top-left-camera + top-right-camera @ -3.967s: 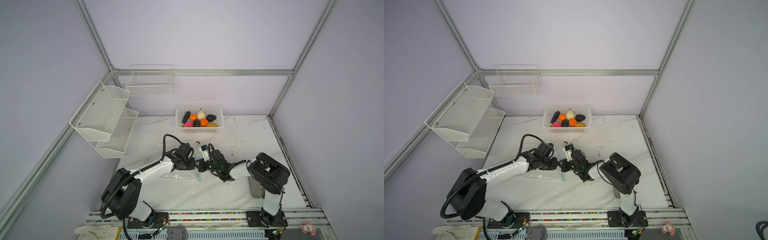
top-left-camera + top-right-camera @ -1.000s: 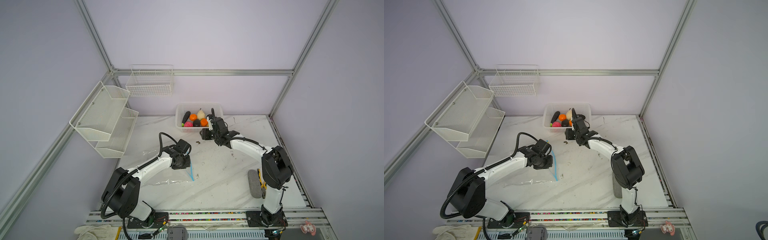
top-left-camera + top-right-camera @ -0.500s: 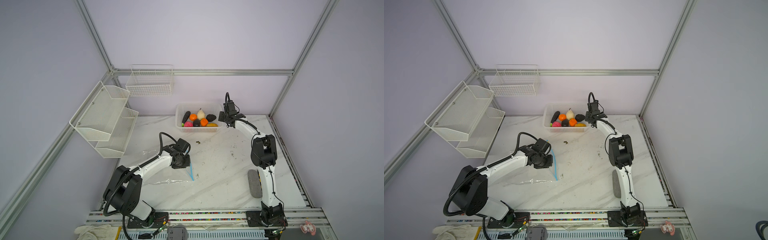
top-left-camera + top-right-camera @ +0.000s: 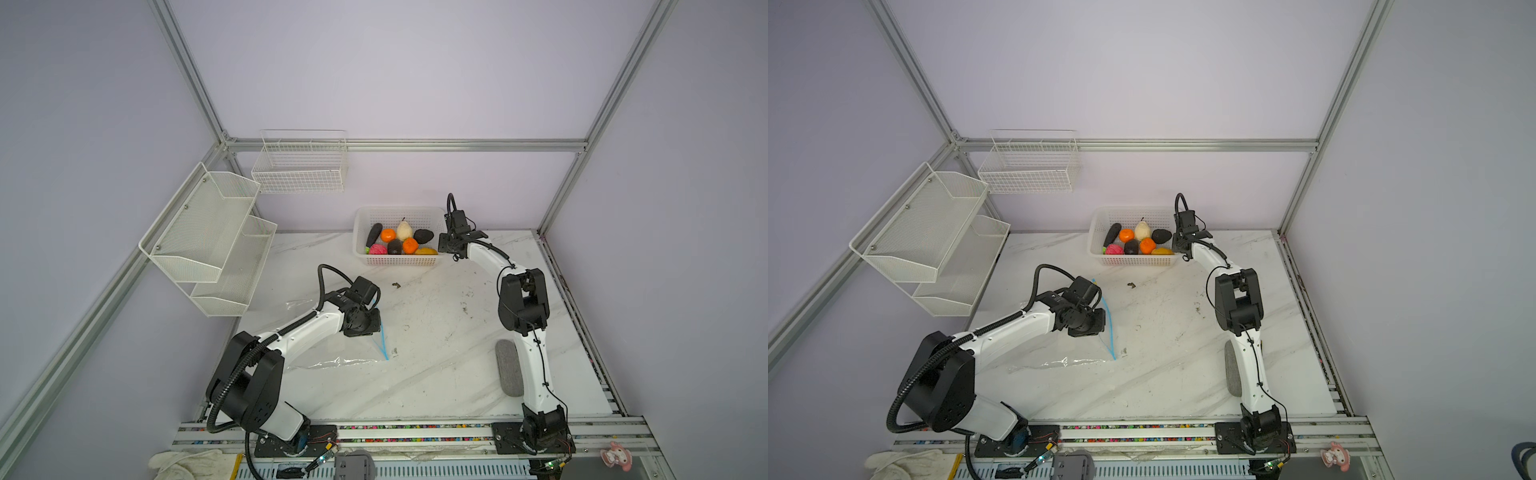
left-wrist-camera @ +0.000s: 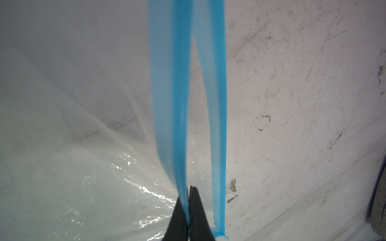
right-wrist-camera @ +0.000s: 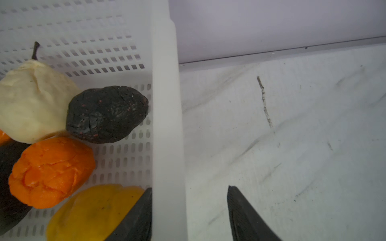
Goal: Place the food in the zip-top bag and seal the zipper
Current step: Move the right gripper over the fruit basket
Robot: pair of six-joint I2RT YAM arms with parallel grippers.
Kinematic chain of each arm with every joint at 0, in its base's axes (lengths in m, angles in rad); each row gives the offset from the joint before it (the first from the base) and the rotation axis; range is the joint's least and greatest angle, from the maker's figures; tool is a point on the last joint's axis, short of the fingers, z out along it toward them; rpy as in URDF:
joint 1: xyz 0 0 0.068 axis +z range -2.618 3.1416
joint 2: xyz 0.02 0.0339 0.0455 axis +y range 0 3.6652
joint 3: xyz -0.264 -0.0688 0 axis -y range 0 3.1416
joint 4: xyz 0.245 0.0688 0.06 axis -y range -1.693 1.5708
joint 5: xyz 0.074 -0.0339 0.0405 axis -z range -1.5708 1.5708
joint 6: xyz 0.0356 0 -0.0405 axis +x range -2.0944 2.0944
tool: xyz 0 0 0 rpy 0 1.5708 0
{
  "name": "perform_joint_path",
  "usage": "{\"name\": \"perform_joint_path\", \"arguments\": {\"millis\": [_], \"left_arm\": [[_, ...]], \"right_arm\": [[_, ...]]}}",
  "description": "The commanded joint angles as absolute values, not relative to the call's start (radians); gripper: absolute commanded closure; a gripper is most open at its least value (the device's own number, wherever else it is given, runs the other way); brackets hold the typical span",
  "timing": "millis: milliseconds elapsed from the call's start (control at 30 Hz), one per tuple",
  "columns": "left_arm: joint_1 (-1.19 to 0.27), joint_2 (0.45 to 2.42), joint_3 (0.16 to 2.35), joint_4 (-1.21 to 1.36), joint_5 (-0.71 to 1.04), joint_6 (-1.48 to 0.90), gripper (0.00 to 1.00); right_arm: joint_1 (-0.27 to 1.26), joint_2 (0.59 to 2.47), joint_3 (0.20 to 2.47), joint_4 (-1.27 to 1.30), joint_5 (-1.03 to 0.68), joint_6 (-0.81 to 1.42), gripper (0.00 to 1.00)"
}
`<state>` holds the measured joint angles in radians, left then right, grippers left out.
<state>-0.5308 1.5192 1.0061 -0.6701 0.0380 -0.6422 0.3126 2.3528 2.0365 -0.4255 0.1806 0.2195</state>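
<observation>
- We find the left gripper [image 5: 189, 200] closed tight on one lip of the zipper [image 5: 169, 83]. Its two dark fingers pinch the blue strip between them.
- In the left wrist view the second blue lip runs beside the held one. The two lips stand apart at the gripper end and meet farther along, so the mouth is parted there.
- The zip-top bag [image 4: 332, 361] lies flat on the table [image 4: 436, 332], mostly under the left arm. In both top views its zipper edge faces the middle of the table, and we see no food in the bag.
- The right gripper [image 6: 189, 187] has its fingers spread moderately wide and holds nothing.
- Its jaws straddle the side wall of the basket [image 6: 167, 104], which stands at the back of the table. One finger is inside next to the yellow-brown oval [image 6: 94, 210]; the other is outside over bare table.
- We cannot tell whether either finger touches the wall.
- All the food [image 4: 399, 243] sits in the basket, well apart from the bag.
- Nearest the right gripper are a black lump [image 6: 106, 114], an orange piece [image 6: 50, 171] and the yellow-brown oval [image 6: 31, 100].
- The pink bumpy ball [image 4: 377, 249] lies at the opposite end.
- A grey pad [image 4: 509, 374] lies on the table beside the right arm's base.
</observation>
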Motion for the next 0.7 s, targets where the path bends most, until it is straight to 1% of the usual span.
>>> {"name": "perform_joint_path", "arguments": {"millis": [0, 500, 667], "left_arm": [[-0.525, 1.492, 1.057, -0.651, 0.049, -0.621, 1.00], [-0.525, 1.478, 1.051, -0.662, 0.041, -0.607, 1.00], [-0.525, 1.479, 1.048, -0.663, 0.041, -0.602, 1.00]], "right_arm": [[0.284, 2.286, 1.976, -0.463, 0.241, 0.190, 0.43], [0.202, 2.066, 1.634, -0.404, 0.311, 0.149, 0.45], [0.167, 1.995, 1.558, -0.393, 0.357, 0.137, 0.44]]}}
